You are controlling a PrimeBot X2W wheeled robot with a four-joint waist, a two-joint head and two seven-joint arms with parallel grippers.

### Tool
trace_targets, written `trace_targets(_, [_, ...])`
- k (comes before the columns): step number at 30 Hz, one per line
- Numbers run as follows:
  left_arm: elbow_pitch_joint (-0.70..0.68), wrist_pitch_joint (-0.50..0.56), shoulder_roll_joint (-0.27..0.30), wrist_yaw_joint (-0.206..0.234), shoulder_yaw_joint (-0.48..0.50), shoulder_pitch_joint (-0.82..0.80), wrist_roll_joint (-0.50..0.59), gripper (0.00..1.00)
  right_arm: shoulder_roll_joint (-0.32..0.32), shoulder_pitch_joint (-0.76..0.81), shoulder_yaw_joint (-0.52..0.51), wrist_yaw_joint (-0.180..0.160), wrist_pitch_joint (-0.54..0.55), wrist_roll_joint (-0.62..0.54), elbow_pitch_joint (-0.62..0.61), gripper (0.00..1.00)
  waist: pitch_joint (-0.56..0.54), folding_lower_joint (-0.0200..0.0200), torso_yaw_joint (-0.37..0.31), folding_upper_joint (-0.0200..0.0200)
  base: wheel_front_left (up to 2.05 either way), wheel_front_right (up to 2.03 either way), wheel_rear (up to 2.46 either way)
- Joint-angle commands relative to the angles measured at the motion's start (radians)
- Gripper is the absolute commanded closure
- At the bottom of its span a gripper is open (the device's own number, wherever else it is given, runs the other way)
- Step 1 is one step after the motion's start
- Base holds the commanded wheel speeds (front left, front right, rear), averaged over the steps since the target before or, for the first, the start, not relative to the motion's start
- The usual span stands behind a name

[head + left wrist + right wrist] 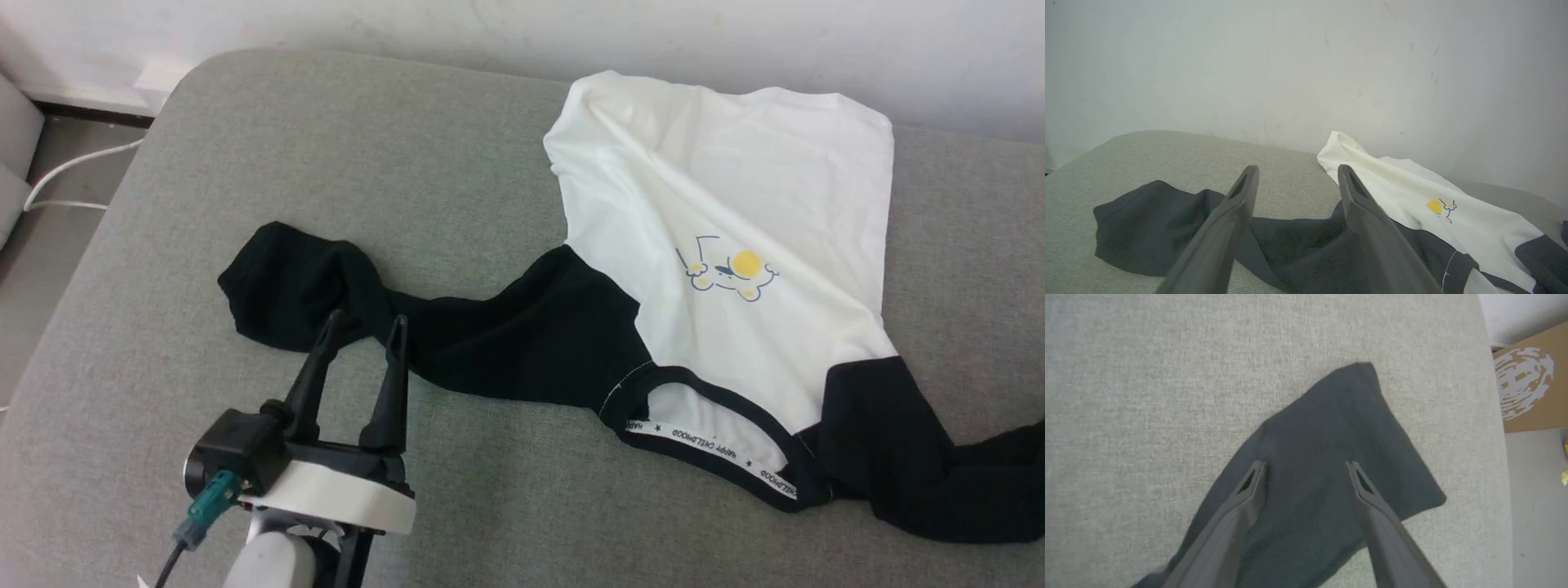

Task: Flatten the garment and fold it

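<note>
The garment (735,204) lies face up on the grey cushion (408,163), its cream body toward the wall and its black collar (702,441) toward me. One black sleeve (457,327) stretches left, its end crumpled. My left gripper (365,324) stands open over that sleeve (1167,228), fingers apart with nothing between them. The other black sleeve (922,465) runs off to the right. My right gripper (1306,467) hangs open above that sleeve's cuff end (1331,457). The blue-line print with a yellow spot (731,269) sits on the chest.
A pale wall (571,33) rises behind the cushion. A white cable (73,175) and floor lie past the left edge. A cardboard box (1531,388) stands on the floor beyond the cushion's edge in the right wrist view.
</note>
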Motion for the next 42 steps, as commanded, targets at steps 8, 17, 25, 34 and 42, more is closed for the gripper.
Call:
trace_targets(8, [0.02, -0.005, -0.028, -0.029, -0.006, -0.003, 0.024, 0.0, 0.001, 0.063, 0.025, -0.001, 0.187, 0.093, -0.059, 0.0, 0.016, 0.0, 0.007, 0.0, 0.0, 0.0, 0.0])
trace_targets(17, [0.039, -0.005, -0.04, -0.045, 0.006, -0.01, 0.033, 0.0, 0.001, 0.084, -0.037, -0.001, 0.072, 0.044, -0.058, 1.0, 0.034, 0.0, 0.025, 0.0, 0.0, 0.0, 0.0])
trace_targets(25, [0.055, -0.005, -0.042, -0.055, 0.006, -0.022, 0.04, 0.0, -0.09, -0.041, -0.008, -0.001, -0.234, -0.077, -0.062, 1.0, 0.018, 0.0, 0.037, 0.0, 0.0, 0.0, 0.0])
trace_targets(34, [0.059, -0.005, -0.051, -0.062, -0.007, -0.033, 0.041, 0.0, -0.097, -0.155, 0.048, -0.001, -0.415, -0.252, 0.097, 0.0, 0.032, 0.0, 0.057, 0.0, 0.0, 0.0, 0.0])
trace_targets(42, [0.071, -0.005, -0.059, -0.065, -0.007, -0.036, 0.036, 0.0, -0.049, -0.2, 0.038, -0.001, -0.512, -0.267, 0.246, 0.0, 0.002, 0.0, 0.029, 0.0, 0.0, 0.0, 0.0])
